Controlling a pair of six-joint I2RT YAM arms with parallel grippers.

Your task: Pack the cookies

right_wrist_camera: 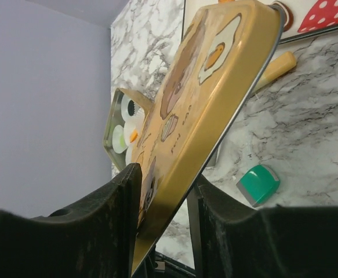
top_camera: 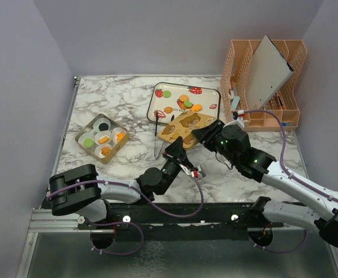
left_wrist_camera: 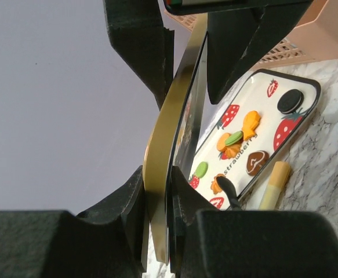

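The left gripper (top_camera: 176, 149) was clamped on the near rim of the lid (top_camera: 183, 126). The right gripper (top_camera: 200, 134) straddled the adjacent right-hand rim with its jaws part-open; firm contact could not be determined. The lid was held tilted on edge, right of the tin (top_camera: 87, 125), with its long axis running roughly toward the tin. Some cookies (top_camera: 104, 139) sat in the tin's paper cups (top_camera: 88, 141); others lay on the tray (top_camera: 208, 98), beyond the lid from the tin. The left arm was nearer the tin. Legible: "strawberr" on the tray. Lid lettering was unreadable.
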